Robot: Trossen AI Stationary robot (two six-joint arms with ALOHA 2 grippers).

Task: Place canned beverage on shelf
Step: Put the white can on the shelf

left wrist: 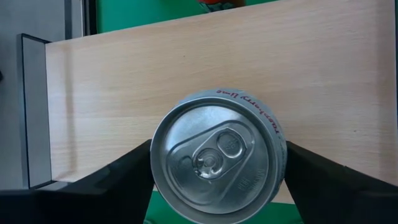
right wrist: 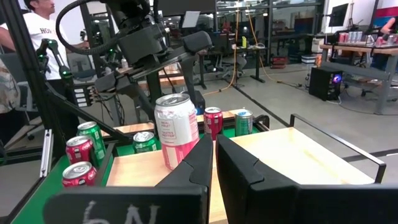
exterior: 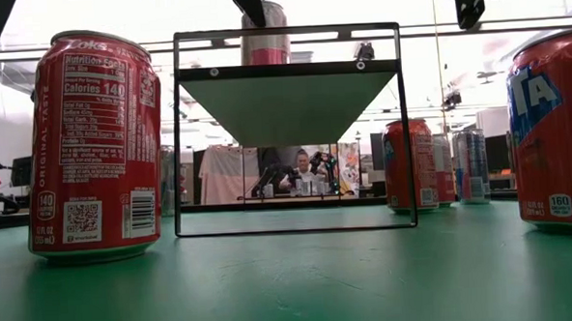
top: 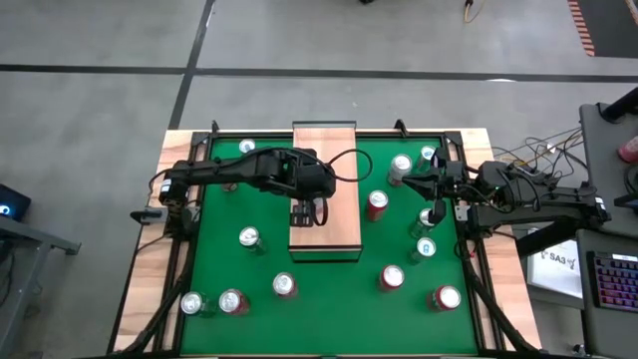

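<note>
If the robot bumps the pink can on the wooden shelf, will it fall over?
Maybe. The pink can stands upright, tall for its narrow base on the shelf, so a high bump could tip it. On its round side, it would probably roll. Its pull tab looks unopened, so it is probably full and steadier.

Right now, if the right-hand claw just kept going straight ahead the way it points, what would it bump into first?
Probably the pink can standing on the shelf, dead ahead of the shut right gripper; depth is hard to judge.
</note>
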